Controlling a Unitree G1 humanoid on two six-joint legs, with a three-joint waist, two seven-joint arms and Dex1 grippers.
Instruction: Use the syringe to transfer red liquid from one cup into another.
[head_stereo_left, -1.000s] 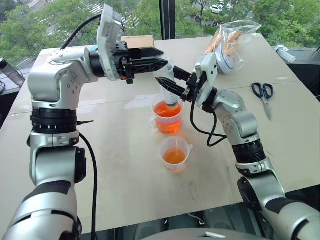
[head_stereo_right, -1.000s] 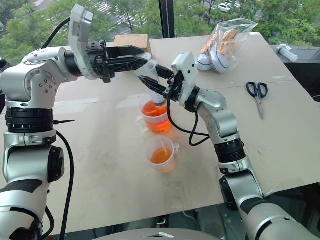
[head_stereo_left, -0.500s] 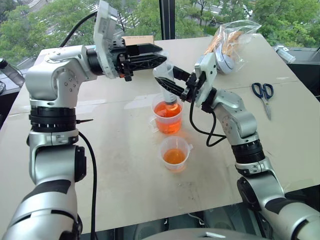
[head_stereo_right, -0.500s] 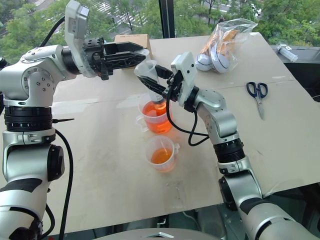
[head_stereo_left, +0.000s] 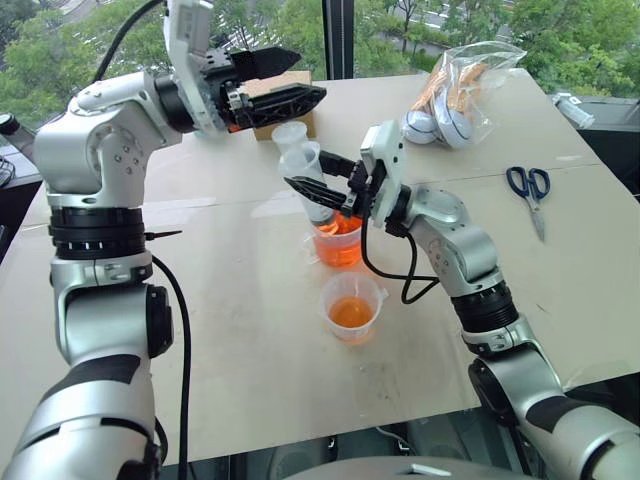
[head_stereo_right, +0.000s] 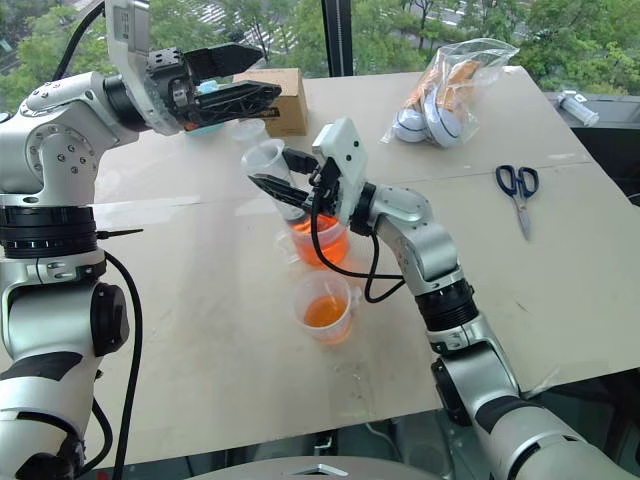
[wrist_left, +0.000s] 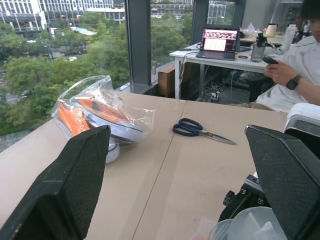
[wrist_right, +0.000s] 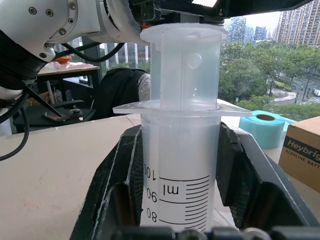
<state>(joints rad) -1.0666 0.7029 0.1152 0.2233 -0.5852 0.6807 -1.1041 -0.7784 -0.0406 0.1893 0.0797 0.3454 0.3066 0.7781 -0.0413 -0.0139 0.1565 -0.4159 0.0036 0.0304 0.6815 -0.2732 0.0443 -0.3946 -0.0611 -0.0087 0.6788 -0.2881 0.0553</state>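
2 cups (head_stereo_left: 351, 304) w/ orange-red liquid on table; 1 syringe (head_stereo_left: 305, 175); 1 pr scissors (head_stereo_left: 527, 189); 1 clear plastic bag (head_stereo_left: 460, 85) w/ stuff inside; 1 cardboard box (head_stereo_right: 281, 97); 1 blue tape roll (wrist_right: 265, 127); 1 laptop (wrist_left: 219, 42) on far desk; 1 person (wrist_left: 295, 75) seated

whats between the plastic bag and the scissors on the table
Nothing: bare tabletop separates the plastic bag from the scissors, clearest in the left wrist view.
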